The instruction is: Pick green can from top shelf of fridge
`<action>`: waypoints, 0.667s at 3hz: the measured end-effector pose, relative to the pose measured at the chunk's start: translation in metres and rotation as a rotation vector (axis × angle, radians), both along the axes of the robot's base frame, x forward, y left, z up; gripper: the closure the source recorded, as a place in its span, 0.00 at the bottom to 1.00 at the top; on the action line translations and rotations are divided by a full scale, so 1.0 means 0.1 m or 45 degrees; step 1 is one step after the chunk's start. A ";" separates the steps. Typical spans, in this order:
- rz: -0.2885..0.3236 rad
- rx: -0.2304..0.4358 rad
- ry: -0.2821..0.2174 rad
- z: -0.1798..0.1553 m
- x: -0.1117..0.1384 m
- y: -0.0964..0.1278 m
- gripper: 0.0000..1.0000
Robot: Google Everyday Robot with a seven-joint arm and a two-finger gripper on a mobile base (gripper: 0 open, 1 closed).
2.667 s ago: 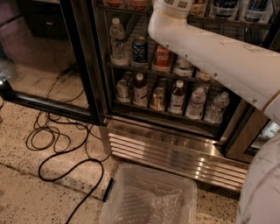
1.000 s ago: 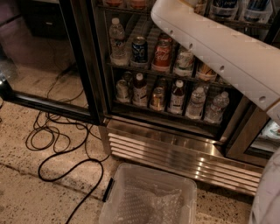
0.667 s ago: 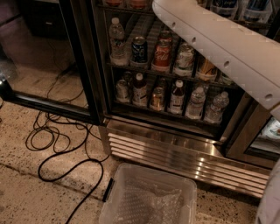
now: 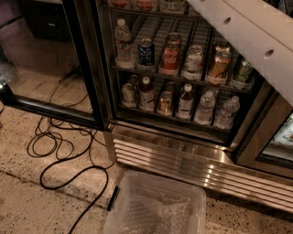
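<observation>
One white arm [image 4: 247, 32] slants across the upper right of the camera view; the gripper lies beyond the top edge, so its grip cannot be told. In the fridge [image 4: 183, 160], the top shelf [image 4: 137, 12] shows only container bases along the frame's top, and the green can cannot be picked out among them.

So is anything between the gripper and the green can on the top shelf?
Cannot tell: the gripper is out of view, beyond the arm crossing the upper right, and the green can isn't visible either. The fridge door stands open, so it doesn't block.
</observation>
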State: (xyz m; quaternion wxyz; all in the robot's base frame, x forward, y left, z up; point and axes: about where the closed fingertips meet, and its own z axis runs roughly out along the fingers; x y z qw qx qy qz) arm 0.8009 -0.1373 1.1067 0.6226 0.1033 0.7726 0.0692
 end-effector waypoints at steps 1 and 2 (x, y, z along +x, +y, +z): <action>0.038 0.004 0.074 -0.14 -0.06 0.06 1.00; 0.009 0.078 0.153 -0.22 -0.38 0.05 1.00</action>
